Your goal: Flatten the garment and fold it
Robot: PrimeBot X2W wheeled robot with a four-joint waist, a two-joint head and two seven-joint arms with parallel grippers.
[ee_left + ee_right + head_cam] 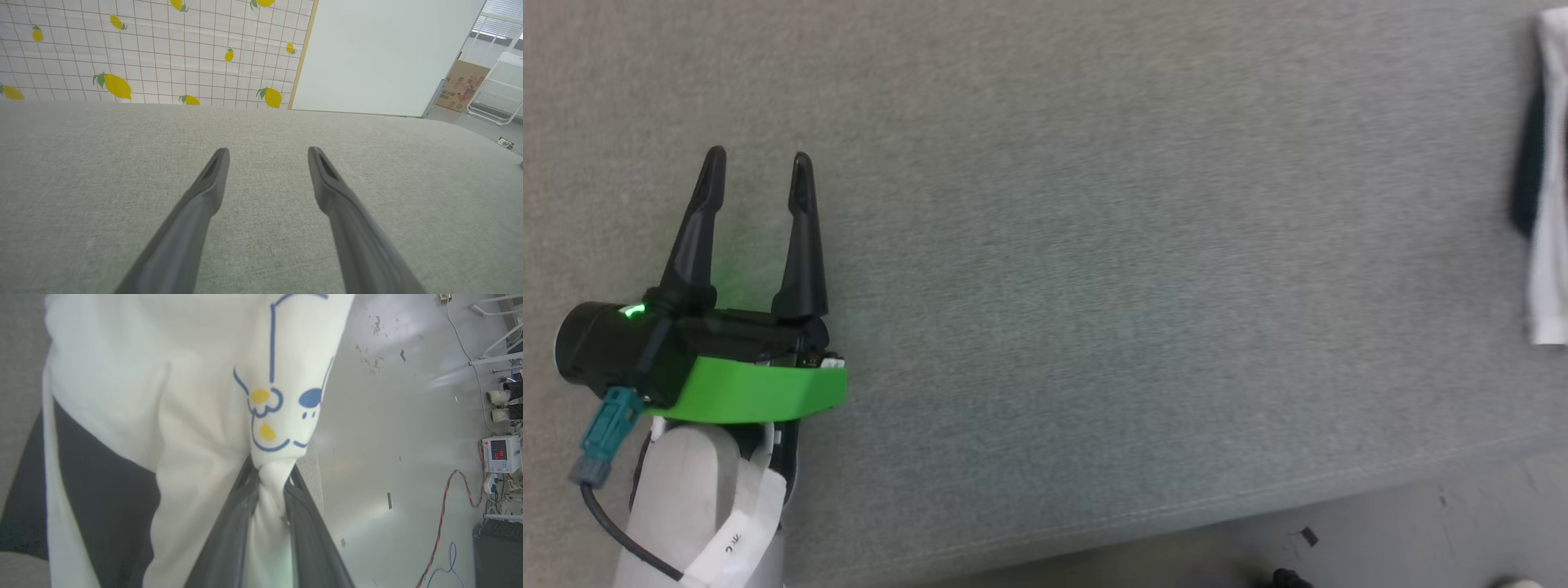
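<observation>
The garment [135,396] is a white shirt with black panels and a blue-and-yellow print. In the right wrist view it hangs bunched in front of the camera, and my right gripper [271,469] is shut on a pinch of its white cloth. In the head view a strip of the garment [1547,188], white with a black band, shows blurred at the right edge of the grey padded surface [1094,245]. My left gripper [758,163] is moving above that surface at the left, open, with nothing between its fingers [212,179].
The grey surface's front edge [1176,506] runs along the bottom, with pale floor [1421,531] below it. A lemon-patterned cloth [155,49] and a white panel [380,53] stand beyond the far edge. Cables and equipment [498,457] lie on the floor at the right.
</observation>
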